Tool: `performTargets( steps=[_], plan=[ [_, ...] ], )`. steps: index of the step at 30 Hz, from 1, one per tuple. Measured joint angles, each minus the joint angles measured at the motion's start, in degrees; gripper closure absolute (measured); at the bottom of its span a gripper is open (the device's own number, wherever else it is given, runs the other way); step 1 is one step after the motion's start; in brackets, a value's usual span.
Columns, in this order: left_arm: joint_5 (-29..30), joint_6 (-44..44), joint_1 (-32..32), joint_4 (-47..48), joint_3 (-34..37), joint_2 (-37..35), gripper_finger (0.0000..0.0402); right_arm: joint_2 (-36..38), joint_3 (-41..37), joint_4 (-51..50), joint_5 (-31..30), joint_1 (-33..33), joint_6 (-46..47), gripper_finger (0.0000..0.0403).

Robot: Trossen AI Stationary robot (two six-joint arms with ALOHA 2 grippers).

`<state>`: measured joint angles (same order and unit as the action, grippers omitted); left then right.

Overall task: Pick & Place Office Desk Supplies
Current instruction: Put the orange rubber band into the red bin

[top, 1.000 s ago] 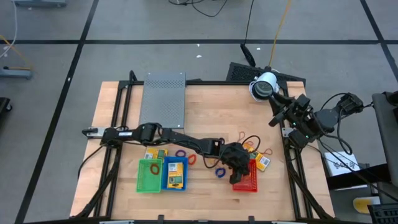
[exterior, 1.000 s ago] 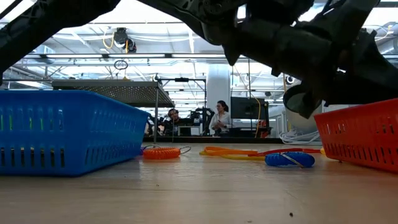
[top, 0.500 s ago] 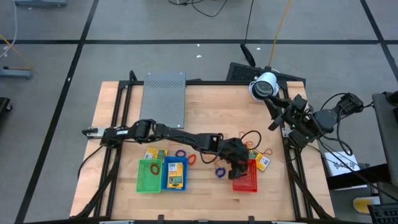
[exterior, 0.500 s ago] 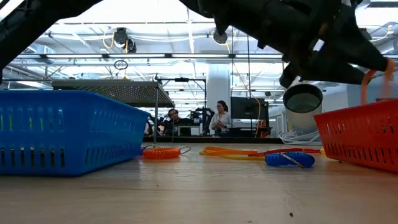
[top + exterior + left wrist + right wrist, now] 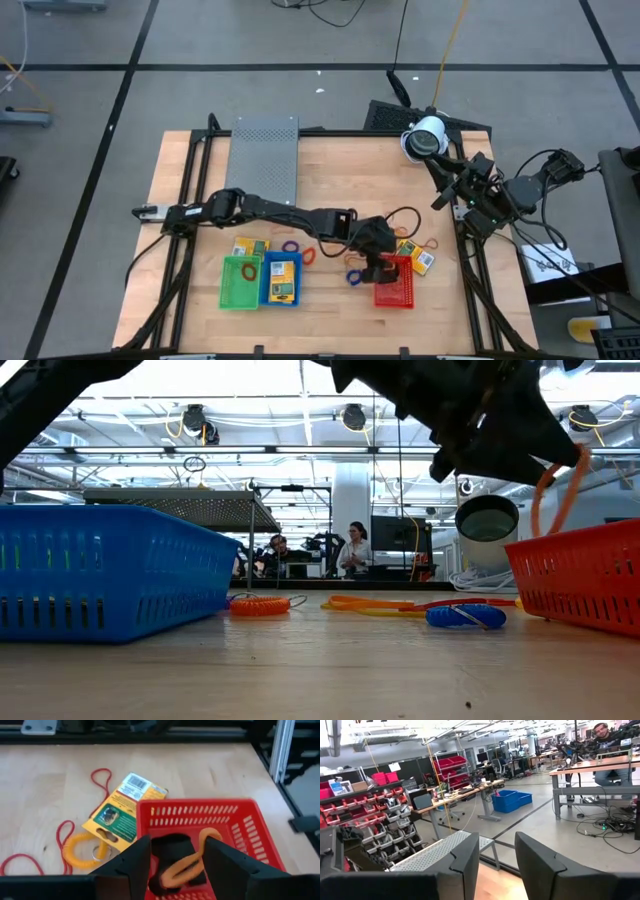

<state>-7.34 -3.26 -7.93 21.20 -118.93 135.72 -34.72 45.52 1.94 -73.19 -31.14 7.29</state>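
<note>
Orange band (image 5: 186, 865) hanging from left gripper over red basket (image 5: 235, 820)

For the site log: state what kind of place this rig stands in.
Probably a robotics lab or workshop hall: workbenches with people seated behind, shelves of red parts bins, and ceiling trusses with hanging lights beyond the wooden table.

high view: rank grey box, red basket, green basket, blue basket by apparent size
1. Grey box, clearly largest.
2. Green basket, blue basket and red basket: all look about alike; the left gripper covers part of the red one, so no ranking.
</note>
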Motion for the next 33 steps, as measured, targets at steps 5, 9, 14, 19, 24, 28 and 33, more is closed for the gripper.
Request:
performTargets(
  steps=[5, 9, 14, 19, 24, 28, 33],
  plan=[
    [0.2, 3.3, -0.5, -0.3, 0.0, 0.0, 0.0219, -0.3, 0.0, 0.0, 0.0, 0.0, 0.9, 0.0287],
    [1.6, 6.2, -0.9, 0.1, 0.0, 0.0, 0.0219, -1.1, 0.0, 0.0, 0.0, 0.0, 1.6, 0.0287],
    [1.5, 9.2, -0.7, 0.5, 0.0, 0.0, 0.022, -2.2, 0.0, 0.0, 0.0, 0.0, 2.5, 0.0287],
    [3.2, 13.3, -0.6, 0.9, 0.0, 0.0, 0.022, -2.9, 0.0, 0.0, 0.0, 0.0, 2.5, 0.0287],
    [1.1, 6.6, 0.0, -0.9, 0.0, 0.0, 0.022, -2.9, 0.0, 0.1, 0.0, 0.0, 2.5, 0.0287],
    [1.4, 3.3, 0.4, -1.3, 0.0, 0.0, 0.022, -2.9, 0.0, 0.2, 0.0, 0.0, 2.5, 0.0287],
    [1.4, -0.1, 0.4, -0.4, 0.0, 0.0, 0.022, -2.9, 0.0, 0.2, 0.0, 0.0, 2.5, 0.0287]
  ],
)
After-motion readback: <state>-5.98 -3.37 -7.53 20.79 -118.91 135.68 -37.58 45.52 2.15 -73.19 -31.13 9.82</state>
